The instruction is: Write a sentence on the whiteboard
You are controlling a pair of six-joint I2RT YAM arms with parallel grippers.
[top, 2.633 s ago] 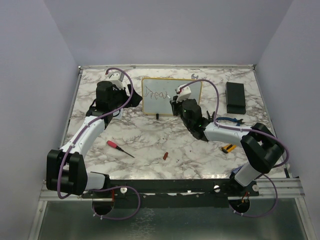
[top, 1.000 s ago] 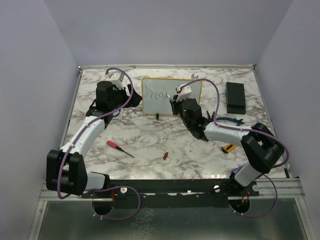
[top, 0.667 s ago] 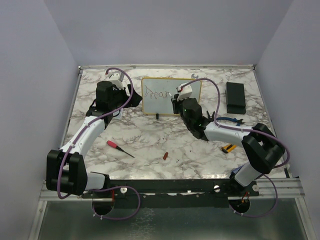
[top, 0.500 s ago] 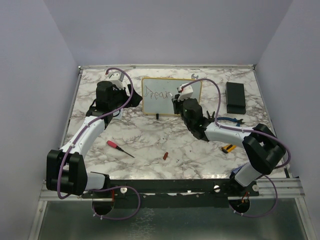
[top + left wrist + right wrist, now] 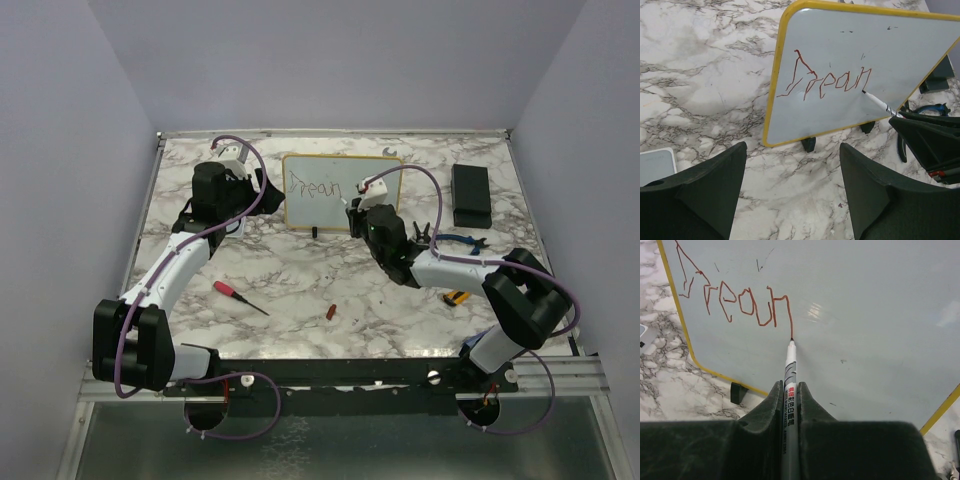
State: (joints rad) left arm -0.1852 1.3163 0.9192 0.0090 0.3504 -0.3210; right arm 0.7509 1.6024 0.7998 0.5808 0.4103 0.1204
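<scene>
Toward the upper middle of the overhead view, the whiteboard (image 5: 322, 212) stands tilted on small black feet at the far part of the marble worktop (image 5: 290, 270). Across its upper left runs the sentence (image 5: 735, 300), so far one line of thin reddish-brown letters reading roughly "Drean". A marker (image 5: 790, 370) meets the board with its tip at the foot of the last stroke. The right gripper (image 5: 789, 387) is clamped on the marker's barrel, its two fingers pressed close on either side, and sits just in front of the board's lower right part. The left gripper (image 5: 792, 147) hangs near the board's left edge with its fingers spread wide and nothing between them. In the lower left corner of the left wrist view, part of a grey pad (image 5: 655, 167) lies on the worktop. Farther out in the overhead view, a black box (image 5: 471, 194) rests at the right, blue-handled pliers (image 5: 455, 240) lie beside the right arm, and a red-handled screwdriver (image 5: 238, 296) lies at the lower left with a small red piece (image 5: 331, 311) near the centre.
</scene>
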